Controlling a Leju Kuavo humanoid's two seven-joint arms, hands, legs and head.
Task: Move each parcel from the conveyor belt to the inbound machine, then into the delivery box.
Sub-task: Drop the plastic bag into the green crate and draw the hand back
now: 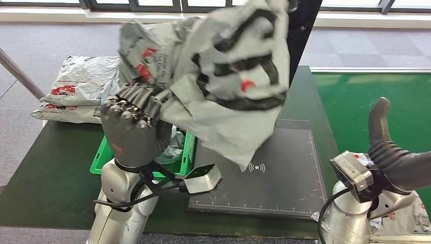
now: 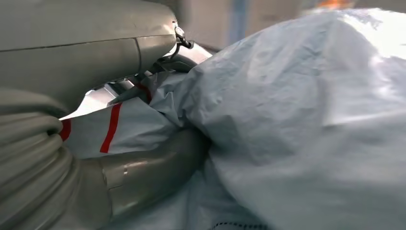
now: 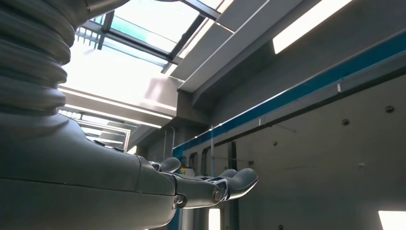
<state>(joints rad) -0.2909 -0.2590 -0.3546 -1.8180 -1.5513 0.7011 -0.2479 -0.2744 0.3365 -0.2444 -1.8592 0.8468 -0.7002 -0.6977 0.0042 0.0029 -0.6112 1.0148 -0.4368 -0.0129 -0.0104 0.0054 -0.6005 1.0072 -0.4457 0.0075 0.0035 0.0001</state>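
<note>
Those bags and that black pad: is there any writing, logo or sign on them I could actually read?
No word can be read in full.
Held bag: big black letters and red marks, crumpled and blurred, unreadable.
Bags lying on the table: red logo and small print, too small to read.
Black pad: no words, just a white wireless-wave sign and ruler ticks along its edges.
Left wrist view: red stripes on the bag, no letters.
</note>
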